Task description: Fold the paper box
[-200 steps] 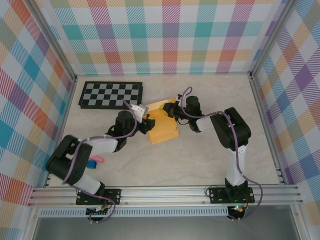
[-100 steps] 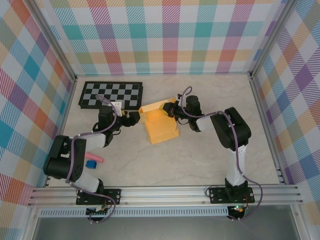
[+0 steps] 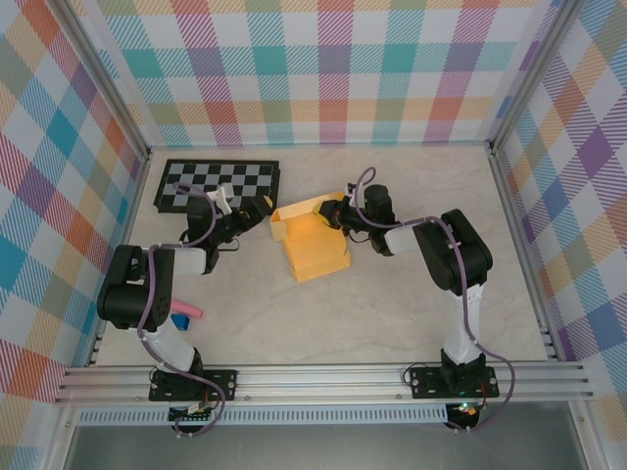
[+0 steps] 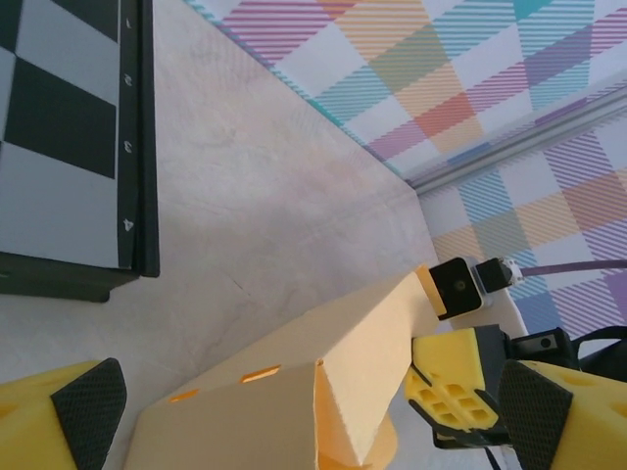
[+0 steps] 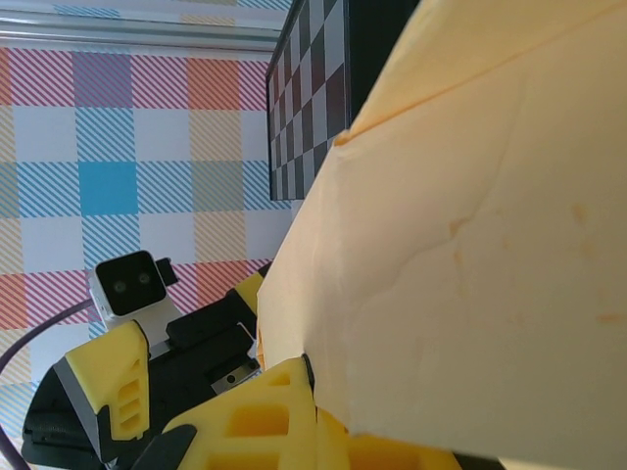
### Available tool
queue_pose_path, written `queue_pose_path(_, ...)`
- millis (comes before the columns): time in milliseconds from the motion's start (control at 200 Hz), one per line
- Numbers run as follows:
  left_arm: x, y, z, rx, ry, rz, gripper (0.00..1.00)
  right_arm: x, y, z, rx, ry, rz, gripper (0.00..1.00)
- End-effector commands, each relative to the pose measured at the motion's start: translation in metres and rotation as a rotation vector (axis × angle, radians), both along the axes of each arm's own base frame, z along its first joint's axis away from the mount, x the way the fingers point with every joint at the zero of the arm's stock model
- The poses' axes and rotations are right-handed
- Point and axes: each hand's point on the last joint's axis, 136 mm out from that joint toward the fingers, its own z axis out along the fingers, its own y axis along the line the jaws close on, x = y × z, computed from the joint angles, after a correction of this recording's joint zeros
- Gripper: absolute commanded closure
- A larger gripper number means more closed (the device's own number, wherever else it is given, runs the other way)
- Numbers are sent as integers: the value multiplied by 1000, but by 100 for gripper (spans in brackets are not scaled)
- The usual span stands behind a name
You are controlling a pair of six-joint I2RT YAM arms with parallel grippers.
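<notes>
Yellow-orange paper box [image 3: 315,245] near the middle of the table, pinched by one gripper.
Partly folded, it lies on the pale table [image 3: 392,313] just right of the checkerboard [image 3: 217,184], with a flat closed body nearer and flaps raised at the far end; its inside is visible from above. The right gripper [image 3: 338,213] has its fingers pressed together on a far flap. The left gripper [image 3: 257,219] hangs just beside the box, fingers spread wide, holding nothing.

The creased paper box [image 5: 470,245] is seen close up, clamped below by the right gripper [image 5: 309,421]. Behind it, the checkerboard [image 5: 309,108], a plaid wall [image 5: 127,147] and the left gripper [image 5: 186,343] are shown.
</notes>
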Motion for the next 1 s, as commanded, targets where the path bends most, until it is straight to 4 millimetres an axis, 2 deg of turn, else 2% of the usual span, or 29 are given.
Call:
queue_pose_path(0,-3,-8,-1,-6,41,-75,0,-1,-1,0,-29,1,11,100)
queue_pose_path(65,-7,-17,-9,29,65,-123,1,-1,-1,-1,-30,-2,13,100)
queue_pose_path(210,-11,-33,-8,-2,61,-157,5,0,1,-2,-28,-1,15,100)
queue_pose_path(340,-18,-48,-17,-1,79,-188,7,2,1,-1,-28,-1,10,100)
queue_pose_path(465,-17,-50,-22,-30,83,-155,8,2,1,-1,-28,1,8,100)
queue_pose_path(685,-12,-64,-10,-64,49,-160,9,0,4,0,-31,0,13,100)
queue_pose_path(995,-14,-82,-7,-106,-20,-152,10,-2,7,-1,-34,3,16,100)
